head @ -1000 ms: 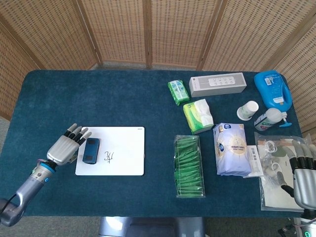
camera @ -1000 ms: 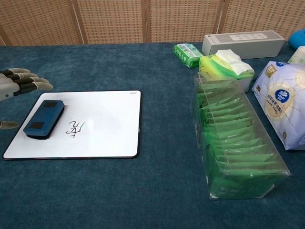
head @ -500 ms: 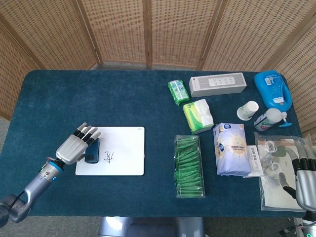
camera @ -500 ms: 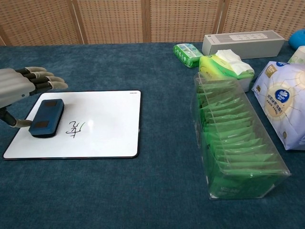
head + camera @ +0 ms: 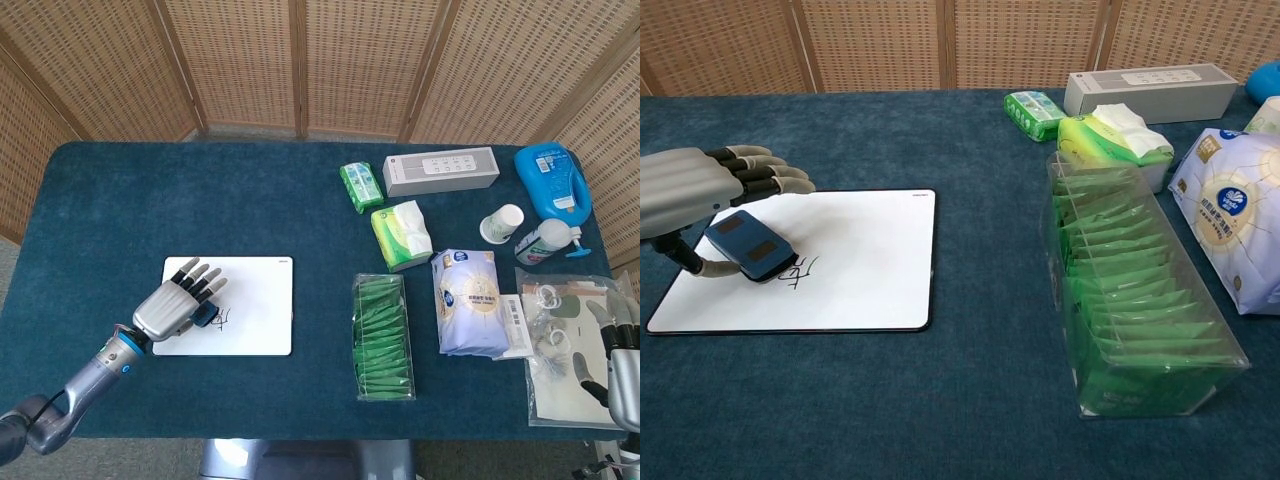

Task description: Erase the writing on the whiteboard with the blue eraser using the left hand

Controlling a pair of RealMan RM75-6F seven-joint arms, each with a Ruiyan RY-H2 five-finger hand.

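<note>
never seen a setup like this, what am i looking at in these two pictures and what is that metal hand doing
These are two cameras on one robot: the head view looks down on the table, the chest view looks across it from lower. The robot has two arms, each ending in a robot hand. The left hand is open at the blue eraser on the whiteboard, right beside the black writing it should wipe off. The right hand waits at the table's edge over a clear bag. Nearby lie a box of green packets, tissues and a blue jug.
</note>
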